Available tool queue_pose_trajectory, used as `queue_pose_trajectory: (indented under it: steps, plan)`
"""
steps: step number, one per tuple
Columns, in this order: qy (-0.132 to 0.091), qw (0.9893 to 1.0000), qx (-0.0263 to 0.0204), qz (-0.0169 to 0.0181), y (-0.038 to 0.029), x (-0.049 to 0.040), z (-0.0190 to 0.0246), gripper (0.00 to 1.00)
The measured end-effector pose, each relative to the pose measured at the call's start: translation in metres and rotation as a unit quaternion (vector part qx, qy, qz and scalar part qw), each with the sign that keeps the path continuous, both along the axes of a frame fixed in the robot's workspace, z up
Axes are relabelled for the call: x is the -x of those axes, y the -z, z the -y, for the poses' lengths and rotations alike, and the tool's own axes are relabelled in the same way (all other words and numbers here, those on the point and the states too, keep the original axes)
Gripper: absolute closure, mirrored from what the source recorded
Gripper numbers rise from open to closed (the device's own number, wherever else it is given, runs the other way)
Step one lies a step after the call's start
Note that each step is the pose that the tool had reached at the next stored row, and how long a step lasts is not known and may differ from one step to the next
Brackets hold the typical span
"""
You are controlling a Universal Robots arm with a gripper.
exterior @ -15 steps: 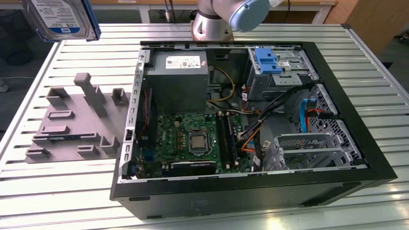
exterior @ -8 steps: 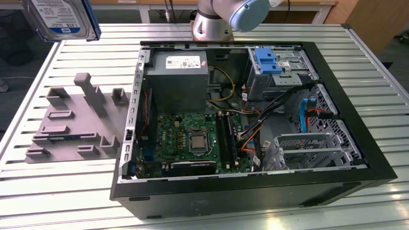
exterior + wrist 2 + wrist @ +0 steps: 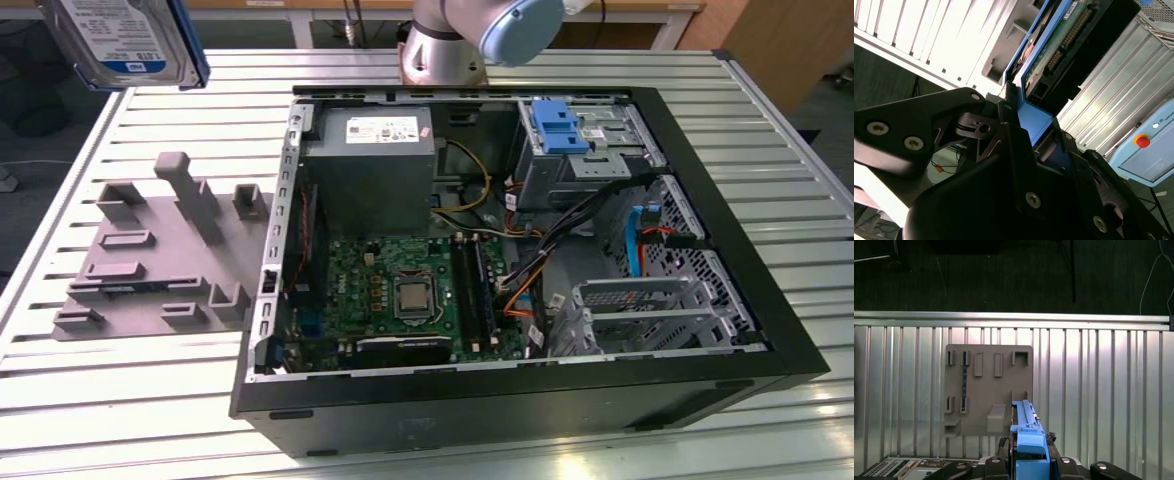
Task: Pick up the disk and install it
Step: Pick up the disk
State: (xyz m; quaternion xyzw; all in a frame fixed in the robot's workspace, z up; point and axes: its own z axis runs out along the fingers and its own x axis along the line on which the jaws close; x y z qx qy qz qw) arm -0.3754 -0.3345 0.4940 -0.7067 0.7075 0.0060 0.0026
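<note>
Currently the gripper is holding the disk up in the air, w/ its black fingers clamped on the disk's blue side rails. In the second wrist view the drive is showing its green circuit-board side, and a pale-blue pendant w/ a red button is sitting in the background. In the first wrist view the disk is showing edge-on, blue rail toward the camera, poking out from betw. the fingers of the gripper. It is hanging above the grey fixture board, which is lying flat on the slatted metal counter. In the exterior view the disk is hanging high at the exterior view's left, white-and-blue label facing the camera. It is well clear of the counter and well apart from the open PC case. That case is lying on its side in the middle, open face up, just beside the fixture board on the exterior view's left. Inside it, a grey power supply box w/ a small white sticker is sitting above the green motherboard. A blue bracket is sitting in the drive cage at the far corner, on the exterior view's right. The arm base is standing just behind the case.
</note>
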Motion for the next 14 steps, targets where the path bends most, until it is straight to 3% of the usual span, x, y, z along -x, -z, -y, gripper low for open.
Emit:
queue_pose_trajectory:
  steps: [3,14]
  plan:
    - [0.000,1.0000,0.0000,0.0000,0.0000,0.0000,0.0028,0.64]
    - [0.000,1.0000,0.0000,0.0000,0.0000,-0.0034,0.0031,0.64]
